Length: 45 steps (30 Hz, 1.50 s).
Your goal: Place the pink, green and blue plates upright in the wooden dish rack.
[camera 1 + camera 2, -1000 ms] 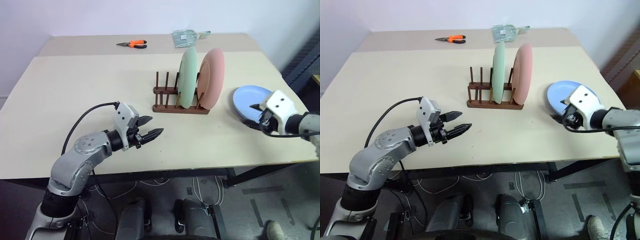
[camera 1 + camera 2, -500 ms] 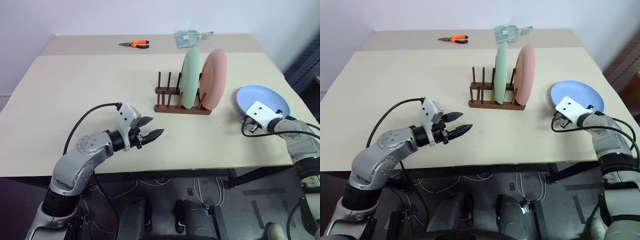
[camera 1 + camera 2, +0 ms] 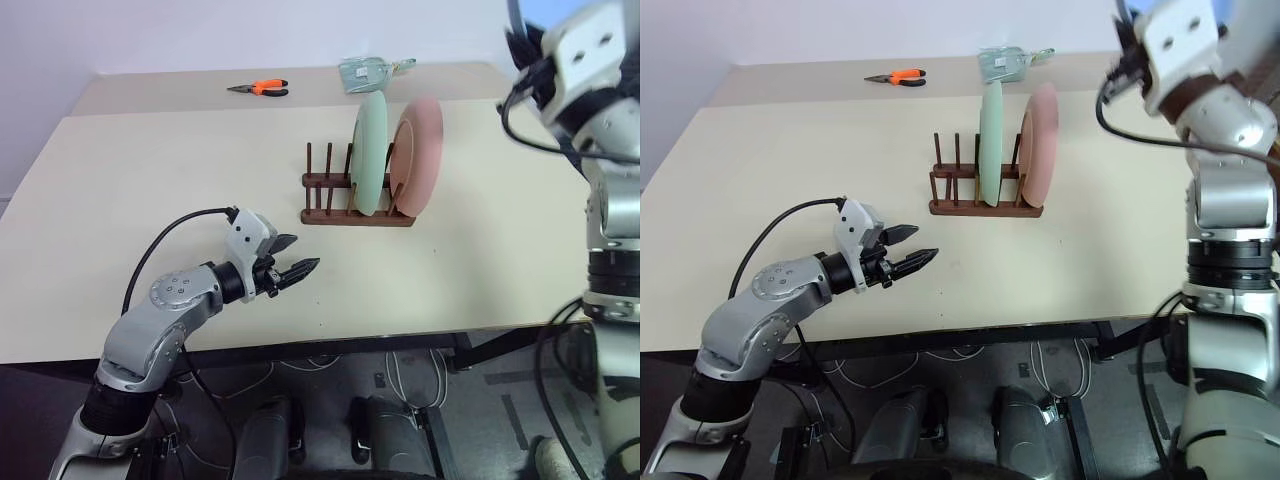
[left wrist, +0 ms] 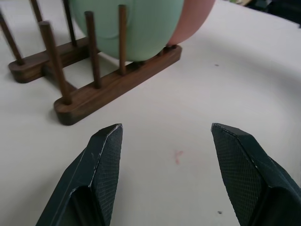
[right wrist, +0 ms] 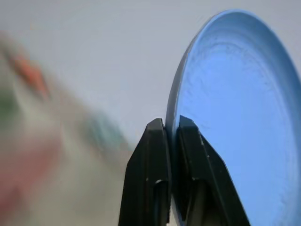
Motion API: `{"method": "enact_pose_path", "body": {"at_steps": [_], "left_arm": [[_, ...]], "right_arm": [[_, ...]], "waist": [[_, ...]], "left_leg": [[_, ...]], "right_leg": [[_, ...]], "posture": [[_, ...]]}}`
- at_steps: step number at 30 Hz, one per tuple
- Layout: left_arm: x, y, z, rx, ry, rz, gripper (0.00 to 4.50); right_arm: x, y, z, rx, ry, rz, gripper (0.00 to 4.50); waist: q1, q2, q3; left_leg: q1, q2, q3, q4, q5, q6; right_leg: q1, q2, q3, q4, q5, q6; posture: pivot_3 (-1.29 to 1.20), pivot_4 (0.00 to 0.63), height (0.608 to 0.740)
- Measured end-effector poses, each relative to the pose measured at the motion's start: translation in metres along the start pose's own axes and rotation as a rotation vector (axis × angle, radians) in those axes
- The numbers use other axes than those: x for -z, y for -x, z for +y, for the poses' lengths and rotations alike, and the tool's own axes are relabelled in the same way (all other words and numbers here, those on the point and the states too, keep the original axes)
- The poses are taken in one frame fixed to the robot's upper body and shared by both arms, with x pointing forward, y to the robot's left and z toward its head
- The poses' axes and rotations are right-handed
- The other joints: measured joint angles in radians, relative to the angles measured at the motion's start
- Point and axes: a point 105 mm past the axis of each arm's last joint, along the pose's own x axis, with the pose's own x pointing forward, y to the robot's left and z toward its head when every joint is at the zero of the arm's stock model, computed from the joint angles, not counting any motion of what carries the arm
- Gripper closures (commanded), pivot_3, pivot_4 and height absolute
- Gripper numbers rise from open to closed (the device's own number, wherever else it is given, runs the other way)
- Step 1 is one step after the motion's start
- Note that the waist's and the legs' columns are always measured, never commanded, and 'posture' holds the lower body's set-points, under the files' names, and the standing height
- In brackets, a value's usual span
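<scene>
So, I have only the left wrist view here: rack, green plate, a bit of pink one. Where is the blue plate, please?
Observer: The right gripper is shut on the rim of the blue plate and holds it up in the air.
Operator: Are any slots of the rack free?
Observer: Yes. In the wooden dish rack the green plate and the pink plate stand upright at its right end; the pegs to their left hold nothing.
Operator: Anything else on the table?
Observer: Orange-handled pliers and a clear bag lie at the far edge of the table.
</scene>
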Motion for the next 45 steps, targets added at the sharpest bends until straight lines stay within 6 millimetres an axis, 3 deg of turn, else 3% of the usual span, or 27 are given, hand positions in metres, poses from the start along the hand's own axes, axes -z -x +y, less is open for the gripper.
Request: {"method": "enact_pose_path", "body": {"at_steps": [3, 5, 10, 13, 23, 28, 32, 40, 45], "left_arm": [[0.000, 0.000, 0.002, -0.011, -0.005, -0.003, 1.41], [0.000, 0.000, 0.003, -0.016, -0.008, -0.005, 1.41], [-0.002, 0.004, 0.007, -0.039, -0.012, -0.017, 1.41], [0.000, 0.005, 0.008, -0.045, -0.008, -0.012, 1.41], [0.002, 0.007, 0.009, -0.058, -0.004, -0.010, 1.41], [0.001, 0.007, 0.010, -0.062, -0.005, -0.012, 1.41], [0.001, 0.007, 0.010, -0.062, -0.004, -0.012, 1.41], [0.001, 0.007, 0.010, -0.064, -0.003, -0.013, 1.41], [0.001, 0.007, 0.010, -0.064, -0.001, -0.015, 1.41]], "right_arm": [[-0.027, -0.009, 0.056, -0.216, -0.393, -0.116, 4.45], [-0.040, -0.014, 0.081, -0.292, -0.608, -0.160, 4.45], [-0.051, -0.030, 0.108, -0.299, -0.973, -0.150, 4.45], [-0.049, -0.036, 0.126, -0.310, -1.042, -0.092, 4.45], [0.010, -0.044, 0.133, -0.145, -1.190, 0.166, 4.45], [0.020, -0.045, 0.134, -0.122, -1.223, 0.200, 4.45], [0.040, -0.047, 0.134, -0.058, -1.271, 0.269, 4.45], [0.041, -0.053, 0.126, -0.036, -1.208, 0.268, 4.45], [0.012, -0.060, 0.119, -0.084, -1.153, 0.175, 4.45]], "waist": [[0.001, 0.000, 0.000], [0.000, 0.000, 0.000], [-0.003, 0.000, 0.000], [-0.003, 0.000, 0.000], [-0.006, 0.000, 0.000], [-0.005, 0.000, -0.001], [-0.007, 0.000, -0.001], [-0.009, 0.000, -0.001], [-0.009, 0.001, -0.001]], "left_leg": [[0.000, 0.000, -0.001, 0.000, 0.000, 0.001], [-0.001, 0.000, -0.001, 0.000, 0.000, 0.001], [-0.001, -0.001, -0.001, 0.000, 0.000, 0.001], [-0.002, -0.001, 0.000, 0.000, 0.000, 0.001], [-0.002, -0.001, 0.001, 0.000, 0.000, 0.001], [-0.002, -0.001, 0.001, 0.000, 0.000, 0.001], [-0.002, -0.001, 0.001, -0.001, 0.000, 0.001], [-0.003, -0.001, 0.002, -0.001, 0.000, 0.001], [-0.003, -0.001, 0.002, -0.001, 0.000, 0.001]], "right_leg": [[0.000, -0.001, 0.000, 0.000, 0.000, 0.000], [0.000, -0.001, 0.000, 0.000, 0.000, 0.000], [-0.002, -0.001, 0.000, 0.001, 0.000, -0.001], [-0.003, -0.001, 0.000, 0.002, 0.000, -0.001], [-0.004, -0.001, 0.000, 0.002, 0.000, -0.001], [-0.004, 0.000, 0.000, 0.002, 0.000, -0.001], [-0.004, 0.000, 0.000, 0.002, 0.000, -0.001], [-0.005, 0.000, 0.001, 0.002, 0.000, -0.001], [-0.006, 0.000, 0.001, 0.002, 0.000, -0.001]], "posture": [[0.00, 0.150, 0.740], [0.00, 0.150, 0.740], [0.00, 0.150, 0.740], [0.00, 0.150, 0.740], [0.00, 0.150, 0.740], [0.00, 0.150, 0.740], [0.00, 0.150, 0.740], [0.00, 0.150, 0.740], [0.00, 0.150, 0.740]]}}
